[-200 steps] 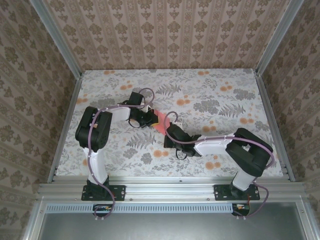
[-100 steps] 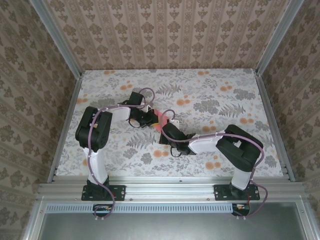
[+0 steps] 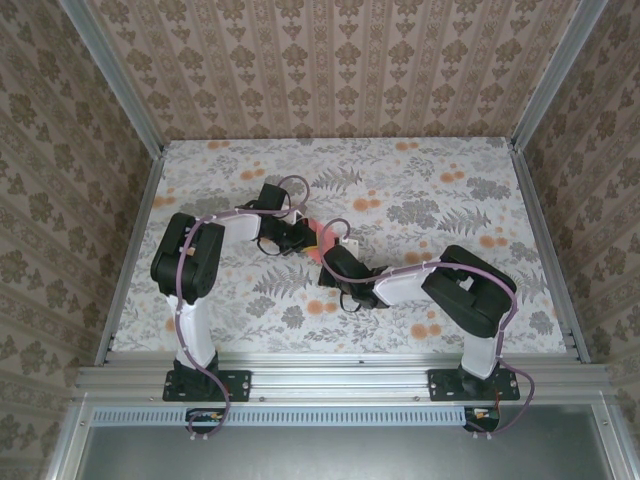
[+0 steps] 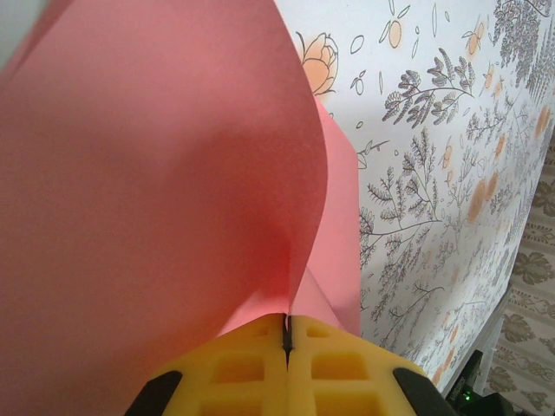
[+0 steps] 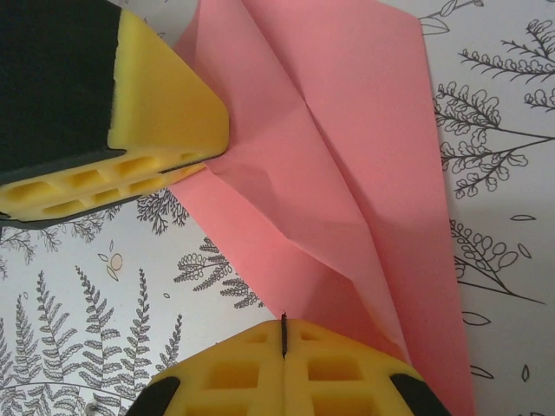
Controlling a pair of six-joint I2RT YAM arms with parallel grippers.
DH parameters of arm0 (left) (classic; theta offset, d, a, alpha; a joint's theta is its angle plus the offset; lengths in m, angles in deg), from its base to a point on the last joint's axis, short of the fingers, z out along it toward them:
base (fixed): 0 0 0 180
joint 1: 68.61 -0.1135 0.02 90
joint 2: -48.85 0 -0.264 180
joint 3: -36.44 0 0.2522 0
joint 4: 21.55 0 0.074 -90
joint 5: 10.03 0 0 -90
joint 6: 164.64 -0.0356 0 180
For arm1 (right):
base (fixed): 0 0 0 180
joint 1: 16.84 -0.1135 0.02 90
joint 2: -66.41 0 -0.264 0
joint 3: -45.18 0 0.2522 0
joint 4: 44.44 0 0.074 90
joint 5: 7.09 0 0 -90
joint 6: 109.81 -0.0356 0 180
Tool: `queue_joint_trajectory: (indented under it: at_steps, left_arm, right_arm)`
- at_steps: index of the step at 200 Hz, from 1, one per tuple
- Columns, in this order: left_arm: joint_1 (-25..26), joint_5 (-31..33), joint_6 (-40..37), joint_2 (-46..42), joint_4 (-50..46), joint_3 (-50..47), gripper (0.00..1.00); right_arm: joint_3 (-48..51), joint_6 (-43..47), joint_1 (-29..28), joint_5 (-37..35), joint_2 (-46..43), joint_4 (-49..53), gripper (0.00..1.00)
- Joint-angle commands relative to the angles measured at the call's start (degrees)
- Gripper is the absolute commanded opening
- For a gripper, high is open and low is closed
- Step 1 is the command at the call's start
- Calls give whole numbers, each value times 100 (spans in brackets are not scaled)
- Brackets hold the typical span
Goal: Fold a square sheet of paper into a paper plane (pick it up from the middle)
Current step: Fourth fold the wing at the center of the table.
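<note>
We see the left gripper [image 3: 300,237] and the right gripper [image 3: 325,257] close to each other near the middle of the table [image 3: 440,170], which is covered in a pale floral print. The pink paper [image 3: 322,237] shows as a small coral patch between their tips. From the left wrist, we see the left gripper's yellow pads [image 4: 251,368] pressed flat together, and the paper rises straight out of the seam between them. These jaws are clamped on the paper, which curves up in two layers and bulges broadly to the left side of that view. From the right wrist, the paper lies over the printed table as a long shape with straight creases. One crease runs along its length, and the layers overlap toward a narrow end at the lower right. The left gripper's yellow pads [image 5: 165,113] sit at the upper left of that view, touching the paper's edge. The right gripper's own pads [image 5: 243,373] are at the bottom, closed against each other with only a thin dark seam between them. The paper's near edge reaches that seam, and part of the sheet passes beside the right-hand pad. We cannot tell whether any of it is caught between those jaws.
</note>
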State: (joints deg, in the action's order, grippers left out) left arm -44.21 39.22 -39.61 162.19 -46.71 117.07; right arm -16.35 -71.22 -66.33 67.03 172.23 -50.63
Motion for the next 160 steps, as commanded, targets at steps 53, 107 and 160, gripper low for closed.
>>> queue_joint_trajectory:
  at_steps: [53, 107, 160]
  left_arm:
    - [21, -75, -131, -14, -168, 45, 0]
    - [21, -82, -102, -152, -179, 20, 0]
    - [39, -29, -66, -490, -214, -145, 0]
  right_arm:
    - [55, -239, 207, 2, 210, -283, 6]
    - [61, -112, 208, -70, 308, 87, 6]
    - [161, 77, 212, -144, 290, 201, 6]
